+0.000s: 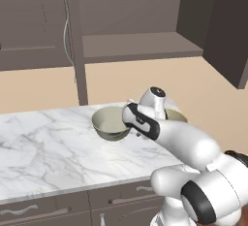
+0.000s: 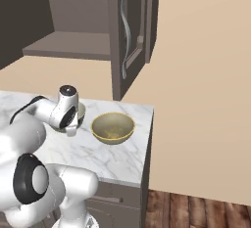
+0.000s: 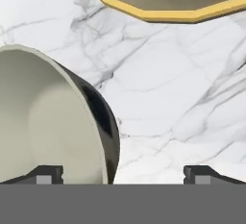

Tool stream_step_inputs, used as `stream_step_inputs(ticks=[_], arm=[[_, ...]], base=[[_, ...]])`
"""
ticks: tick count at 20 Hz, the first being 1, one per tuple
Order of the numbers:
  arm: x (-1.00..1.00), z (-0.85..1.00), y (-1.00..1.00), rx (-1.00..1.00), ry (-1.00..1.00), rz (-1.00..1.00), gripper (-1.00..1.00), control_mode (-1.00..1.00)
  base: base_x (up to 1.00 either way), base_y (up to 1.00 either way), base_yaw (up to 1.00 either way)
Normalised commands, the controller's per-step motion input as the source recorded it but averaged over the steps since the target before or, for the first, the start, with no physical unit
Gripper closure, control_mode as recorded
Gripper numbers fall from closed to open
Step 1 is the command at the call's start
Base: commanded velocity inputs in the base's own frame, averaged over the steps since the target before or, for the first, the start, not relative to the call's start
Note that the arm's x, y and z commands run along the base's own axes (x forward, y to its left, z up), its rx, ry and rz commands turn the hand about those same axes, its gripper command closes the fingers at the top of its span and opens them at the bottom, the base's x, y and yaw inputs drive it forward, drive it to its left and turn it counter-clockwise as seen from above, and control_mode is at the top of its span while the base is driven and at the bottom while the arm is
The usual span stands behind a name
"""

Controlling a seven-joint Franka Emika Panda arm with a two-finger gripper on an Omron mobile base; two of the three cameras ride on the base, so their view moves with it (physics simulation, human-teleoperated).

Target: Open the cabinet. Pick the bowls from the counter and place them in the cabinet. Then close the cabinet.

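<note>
Standing on the counter (image 1: 48, 142), left to right in the left base view: grey bowl (image 1: 110, 123), upright, pale inside, near the middle of the slab; then the arm's wrist, just right of it and overlapping its right rim; then yellow bowl (image 1: 175, 116), mostly hidden behind the wrist. Right base view shows the yellow bowl (image 2: 112, 127) in full, upright, speckled inside, close to the counter's right end, with the grey bowl (image 2: 78, 112) to its left behind the wrist. Bowls sit near each other but apart. Cabinet (image 1: 140, 45) above and behind the counter on the far wall: both doors swung open, one shelf bare; right door (image 2: 128, 31) with its silver bar handle seen edge-on in the right base view. Gripper (image 3: 123, 175) low over the counter, jaws spread wide, holding nothing; in the hand view the grey bowl's rim (image 3: 96, 117) lies between the fingertips, one fingertip (image 3: 48, 174) over the bowl's inside, the other over bare marble.
</note>
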Motion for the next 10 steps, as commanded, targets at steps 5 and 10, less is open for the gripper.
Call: stream_step_inputs(ticks=[5,10], arm=[[0.36,-0.27,0.02,0.00,0.00,0.00,-1.00,-1.00],[0.32,-0.19,0.08,0.00,0.00,0.00,-1.00,-1.00]], base=[[0.00,0.00,0.00],[0.00,0.00,0.00]])
